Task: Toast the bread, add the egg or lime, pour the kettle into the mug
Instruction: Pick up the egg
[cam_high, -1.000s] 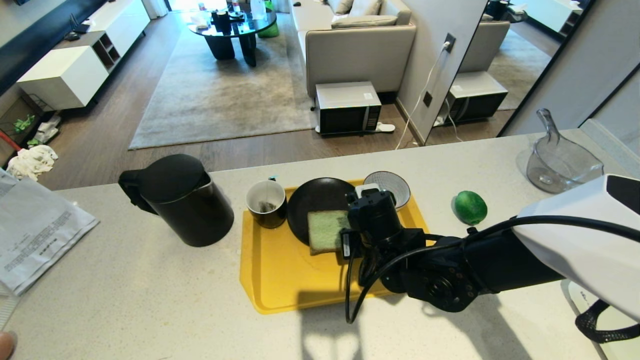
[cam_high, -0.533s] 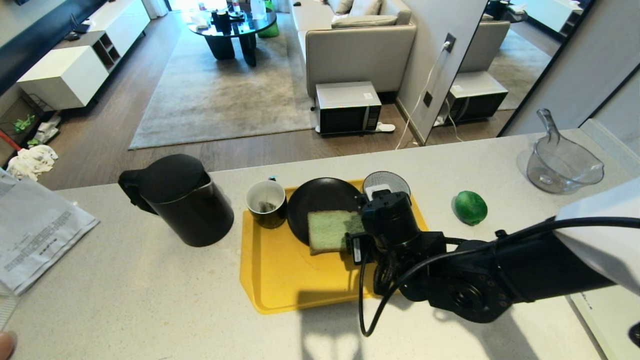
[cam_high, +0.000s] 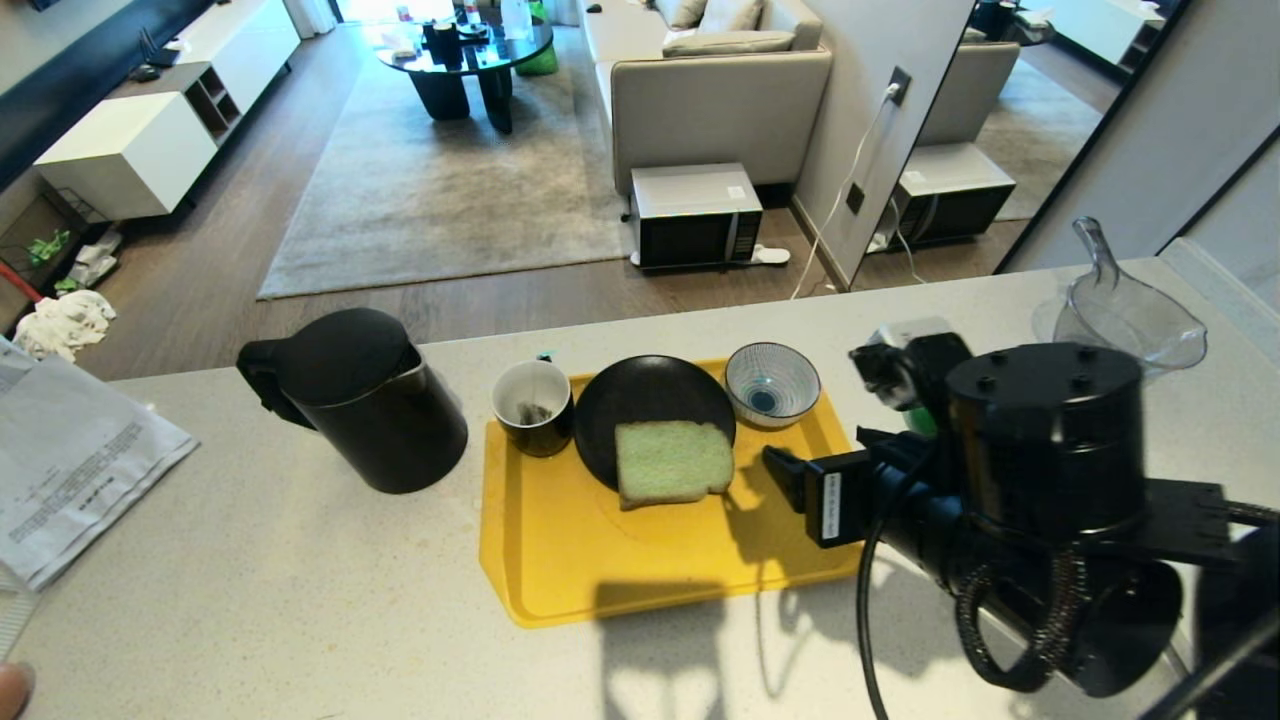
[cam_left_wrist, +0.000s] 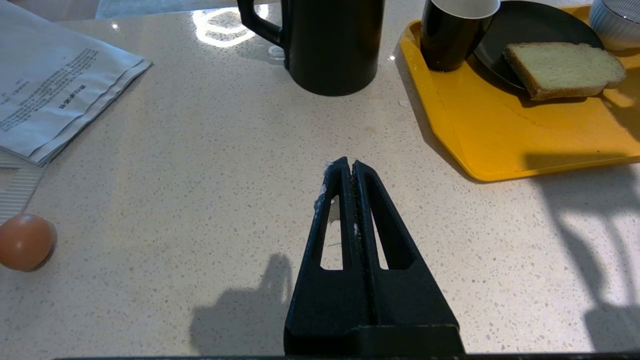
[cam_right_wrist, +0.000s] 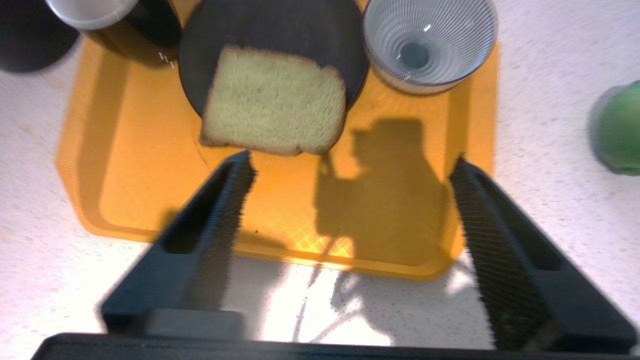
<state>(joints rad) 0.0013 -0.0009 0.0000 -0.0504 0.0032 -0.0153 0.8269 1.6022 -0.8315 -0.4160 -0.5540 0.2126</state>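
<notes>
A: State the position of the bread (cam_high: 672, 462).

B: The bread lies flat, partly on the black plate (cam_high: 645, 395) and partly overhanging onto the yellow tray (cam_high: 560, 560). The tray rests on the table (cam_high: 280, 590).

A: What else occupies the tray?

B: The mug (cam_high: 533, 405) stands at the tray's far left corner, touching the plate's edge. A striped bowl (cam_high: 772, 383) stands at the far right corner, beside the plate.

A: Locate the kettle and the lime.

B: The kettle (cam_high: 360, 398) stands on the table to the left of the tray, near the mug. The lime (cam_right_wrist: 617, 130) lies on the table to the right of the tray, apart from it.

A: Report the right end effector (cam_right_wrist: 350, 172).

B: Its fingers stand wide apart and hold nothing. It is raised above the near right portion of the tray, clear of the bread.

A: Report the left end effector (cam_left_wrist: 348, 165).

B: Its fingers are pressed together, empty, above bare table on the near left. A brown egg (cam_left_wrist: 24, 241) lies on the table to its left, near a stack of printed paper (cam_left_wrist: 55, 80).
</notes>
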